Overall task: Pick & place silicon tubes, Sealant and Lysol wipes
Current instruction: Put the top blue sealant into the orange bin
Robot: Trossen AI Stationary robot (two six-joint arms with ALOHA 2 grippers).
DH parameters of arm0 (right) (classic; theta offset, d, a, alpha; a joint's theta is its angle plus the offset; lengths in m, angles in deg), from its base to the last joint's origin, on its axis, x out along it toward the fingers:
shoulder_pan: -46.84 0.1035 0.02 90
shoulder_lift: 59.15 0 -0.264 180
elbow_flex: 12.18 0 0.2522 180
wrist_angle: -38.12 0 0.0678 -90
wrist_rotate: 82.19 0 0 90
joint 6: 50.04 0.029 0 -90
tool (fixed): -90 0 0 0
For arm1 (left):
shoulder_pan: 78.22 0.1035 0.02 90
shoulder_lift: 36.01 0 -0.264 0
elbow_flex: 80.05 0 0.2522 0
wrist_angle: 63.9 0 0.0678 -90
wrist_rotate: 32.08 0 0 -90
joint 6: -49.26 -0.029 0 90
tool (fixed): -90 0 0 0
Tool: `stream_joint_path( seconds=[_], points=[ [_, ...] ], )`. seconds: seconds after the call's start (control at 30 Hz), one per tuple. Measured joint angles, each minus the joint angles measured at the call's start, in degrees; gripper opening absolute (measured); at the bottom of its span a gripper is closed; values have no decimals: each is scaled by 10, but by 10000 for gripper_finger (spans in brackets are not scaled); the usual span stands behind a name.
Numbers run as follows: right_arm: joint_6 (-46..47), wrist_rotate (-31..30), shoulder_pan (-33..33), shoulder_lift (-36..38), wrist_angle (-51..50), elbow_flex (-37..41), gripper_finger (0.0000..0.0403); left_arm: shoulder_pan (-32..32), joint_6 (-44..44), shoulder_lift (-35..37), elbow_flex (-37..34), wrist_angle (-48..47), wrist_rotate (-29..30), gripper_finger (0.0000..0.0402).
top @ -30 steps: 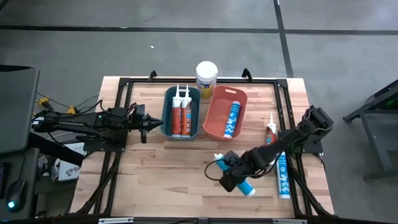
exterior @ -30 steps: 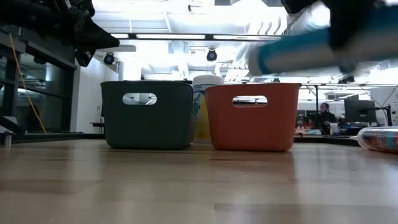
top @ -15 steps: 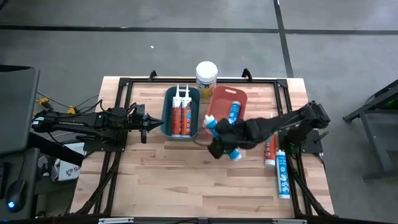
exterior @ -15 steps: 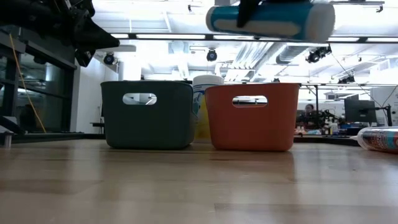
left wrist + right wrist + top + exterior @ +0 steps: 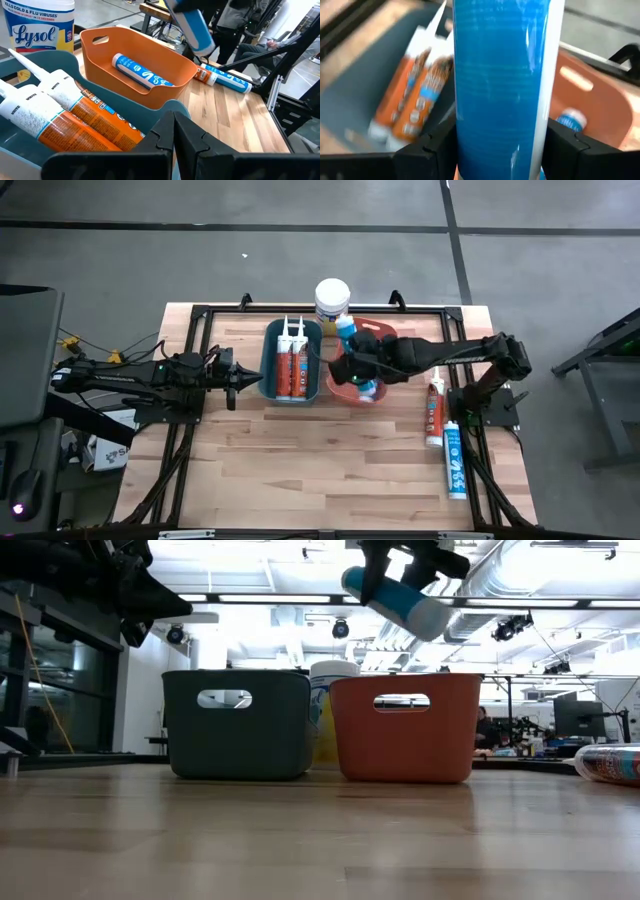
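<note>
High view shows our right end effector (image 5: pixel 362 366) over the orange bin (image 5: pixel 335 379), grasping a blue tube (image 5: pixel 352 340) whose nozzle end points toward the far edge of the desk (image 5: pixel 250 470). From the low view we see that tube held tilted in the air above the bin's rim, not yet lowered in. One blue tube (image 5: pixel 137 71) already lies inside the orange bin, and two orange-labelled tubes (image 5: pixel 290 365) lie side by side in the teal bin (image 5: pixel 268 370) just beside it. Our left end effector (image 5: pixel 240 379) waits clenched and empty near the teal bin's outer side. The Lysol wipes (image 5: pixel 332 300) stand upright on the desk just behind the two bins, between them, and outside either one, so we judge that item still to be placed, if it has a bin at all. Two more tubes remain on the desk near its right edge: a small orange-labelled one (image 5: pixel 433 406) and a blue one (image 5: pixel 455 462). By our reckoning roughly half the work is done, with the held tube's drop as the step in hand.
</note>
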Motion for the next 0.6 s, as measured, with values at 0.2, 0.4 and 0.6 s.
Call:
stream_joint_path(
  seconds=[0.2, 0.4, 0.6],
  points=[
    [53, -50, -29, 5, 25, 21, 208, 0, 0, 0, 0, 0, 0, 0],
    [80, -21, -59, 35, 160, 125, 208, 0, 0, 0, 0, 0, 0, 0],
    [116, 23, -90, 63, 217, 215, 208, 0, 0, 0, 0, 0, 0, 0]
  ],
)
